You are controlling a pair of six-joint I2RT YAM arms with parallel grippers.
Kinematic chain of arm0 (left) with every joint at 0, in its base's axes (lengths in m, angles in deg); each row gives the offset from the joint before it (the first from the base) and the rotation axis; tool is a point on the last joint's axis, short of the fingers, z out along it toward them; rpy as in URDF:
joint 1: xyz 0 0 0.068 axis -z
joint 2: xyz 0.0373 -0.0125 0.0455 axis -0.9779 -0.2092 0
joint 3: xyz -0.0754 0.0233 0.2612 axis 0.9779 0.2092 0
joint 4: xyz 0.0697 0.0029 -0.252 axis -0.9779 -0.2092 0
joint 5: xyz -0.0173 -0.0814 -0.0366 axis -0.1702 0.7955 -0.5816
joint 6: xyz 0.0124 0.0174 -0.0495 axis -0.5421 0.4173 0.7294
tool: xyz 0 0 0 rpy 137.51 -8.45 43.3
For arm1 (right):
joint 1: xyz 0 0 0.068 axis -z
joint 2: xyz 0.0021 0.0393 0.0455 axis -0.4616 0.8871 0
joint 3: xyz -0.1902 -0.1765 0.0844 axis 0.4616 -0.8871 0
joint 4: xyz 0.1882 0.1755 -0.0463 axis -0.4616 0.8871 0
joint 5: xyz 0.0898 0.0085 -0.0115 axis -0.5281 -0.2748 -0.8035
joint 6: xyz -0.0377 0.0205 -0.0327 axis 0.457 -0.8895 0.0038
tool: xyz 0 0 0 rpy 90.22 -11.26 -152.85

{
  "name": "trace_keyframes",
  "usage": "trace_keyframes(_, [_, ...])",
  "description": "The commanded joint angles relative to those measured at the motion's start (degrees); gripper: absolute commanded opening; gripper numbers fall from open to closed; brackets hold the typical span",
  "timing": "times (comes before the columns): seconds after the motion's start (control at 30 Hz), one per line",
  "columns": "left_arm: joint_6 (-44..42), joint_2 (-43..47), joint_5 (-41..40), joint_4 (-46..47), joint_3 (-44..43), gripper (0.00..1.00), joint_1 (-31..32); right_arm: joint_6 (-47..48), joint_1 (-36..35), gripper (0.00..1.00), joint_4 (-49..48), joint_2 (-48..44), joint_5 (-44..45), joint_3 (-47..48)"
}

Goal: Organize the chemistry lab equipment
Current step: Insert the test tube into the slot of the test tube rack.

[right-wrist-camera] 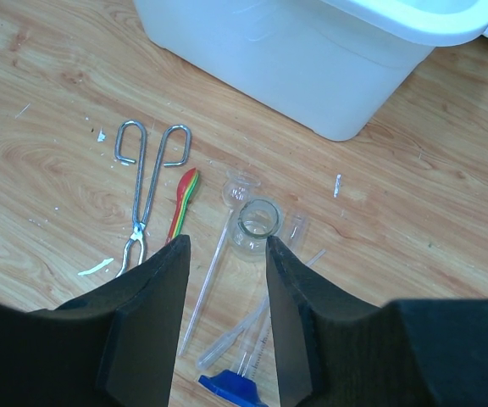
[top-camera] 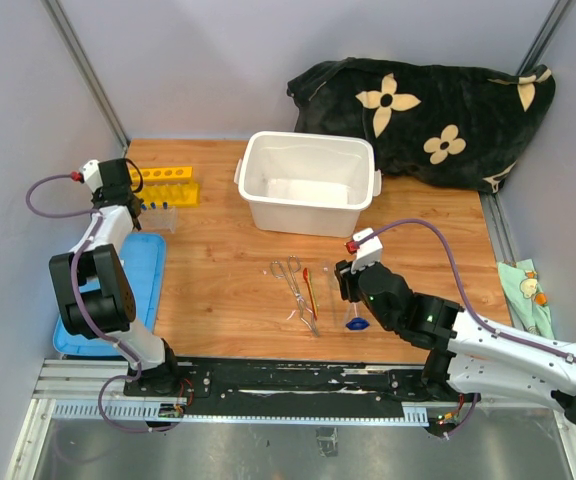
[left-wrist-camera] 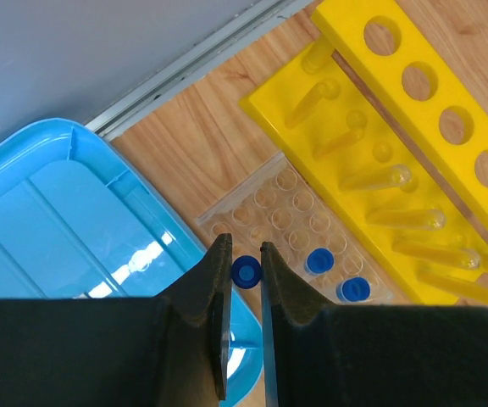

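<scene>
Left pincer (left-wrist-camera: 244, 246) nearly closed, pinching a blue-capped tube (left-wrist-camera: 246, 272) by its cap, lower centre of frame, above the clear well tray (left-wrist-camera: 269, 199). Light and smooth; I judge it slippery. Right pincer (right-wrist-camera: 227, 243) half open and empty, over a small glass beaker (right-wrist-camera: 257, 222) mid-frame. Fragile, so I would grip its wall.

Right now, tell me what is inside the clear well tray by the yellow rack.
The tray holds two blue-capped tubes; other visible wells look empty. A third cap sits between the left jaws, which hide the near corner.
</scene>
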Motion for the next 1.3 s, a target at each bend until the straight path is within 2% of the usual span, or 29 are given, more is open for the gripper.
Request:
trace_keyframes(0.0, [-0.3,-1.4,-1.9,2.4,-2.6,0.00,-0.3,-0.5,1.1,0.42,-1.2,-0.1,0.0,-0.1])
trace_keyframes(0.73, [2.6,-5.7,0.2,3.8,-4.6,0.00,0.6,0.4,3.9,0.42,-2.6,1.4,-2.2,-0.7])
trace_keyframes(1.27, [1.9,-7.8,-1.4,4.0,-5.1,0.00,2.1,0.4,5.3,0.41,-3.0,1.4,-3.0,-1.5])
